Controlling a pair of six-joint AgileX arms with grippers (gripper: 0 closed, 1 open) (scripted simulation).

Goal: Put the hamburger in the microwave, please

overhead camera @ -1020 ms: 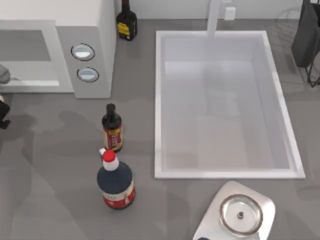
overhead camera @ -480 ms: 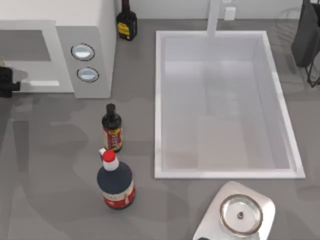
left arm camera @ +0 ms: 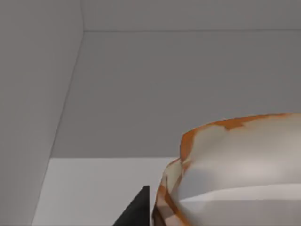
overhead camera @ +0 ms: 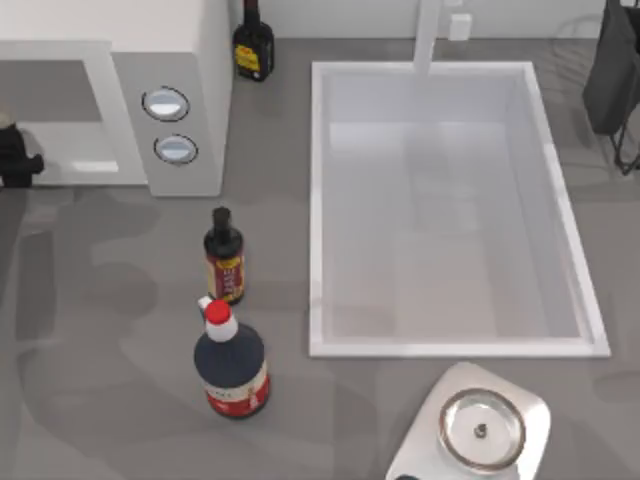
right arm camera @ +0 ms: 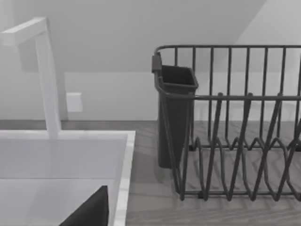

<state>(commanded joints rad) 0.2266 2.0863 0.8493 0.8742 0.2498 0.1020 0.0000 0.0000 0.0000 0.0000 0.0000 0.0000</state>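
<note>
The left gripper [overhead camera: 12, 155] sits at the far left edge of the top view, right at the mouth of the microwave [overhead camera: 120, 60]. In the left wrist view the hamburger [left arm camera: 235, 169] looms close in front of that gripper, with one dark finger [left arm camera: 136, 212] beside it, so the left gripper appears to pinch the hamburger. The bun is round, so it has no clear long axis; its pale top faces up and the orange layer runs along its rim. Beyond it lie the pale floor and grey walls of the microwave's cavity, with nothing resting inside.

The right gripper [right arm camera: 87, 212] is parked near the sink [overhead camera: 320, 200], facing the faucet [right arm camera: 44, 75] and the dark dish rack [right arm camera: 225, 122]; I cannot tell how its fingers stand.

The sink basin holds nothing. Three bottles and a scale stand on the table [overhead camera: 120, 400].
</note>
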